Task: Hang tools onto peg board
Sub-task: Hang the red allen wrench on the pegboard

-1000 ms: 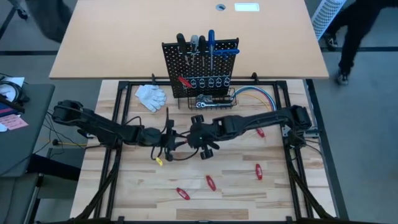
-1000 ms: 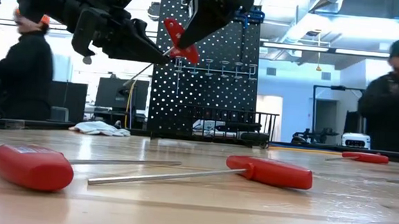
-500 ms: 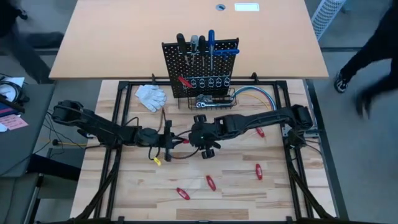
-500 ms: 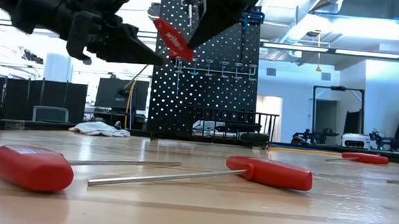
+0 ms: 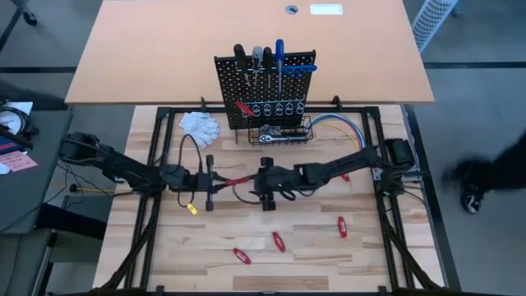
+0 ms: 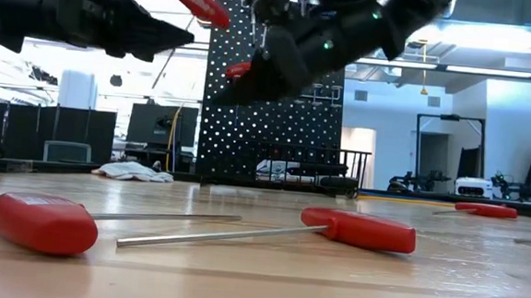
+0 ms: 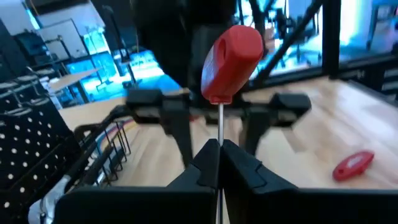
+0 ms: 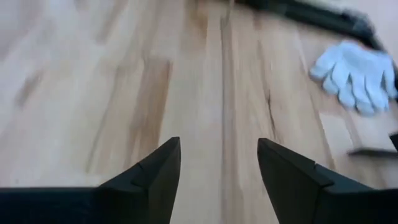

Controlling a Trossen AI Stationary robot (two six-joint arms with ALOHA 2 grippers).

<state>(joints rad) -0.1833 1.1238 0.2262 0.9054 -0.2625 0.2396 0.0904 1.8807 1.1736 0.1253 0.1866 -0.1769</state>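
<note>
the left claw [image 7: 214, 163] pinches the thin shaft of a red-handled hex key [image 7: 232, 53] above the worktop [image 5: 312, 238], well short of the peg board [image 5: 265, 86]. the right claw [image 8: 217, 163] gapes empty. gripped only by its shaft, the tool could swivel or slip.

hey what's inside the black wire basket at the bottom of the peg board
In the wire basket at the foot of the peg board, the high view shows a chrome ratchet wrench. Anything lying beneath it is covered.
</note>
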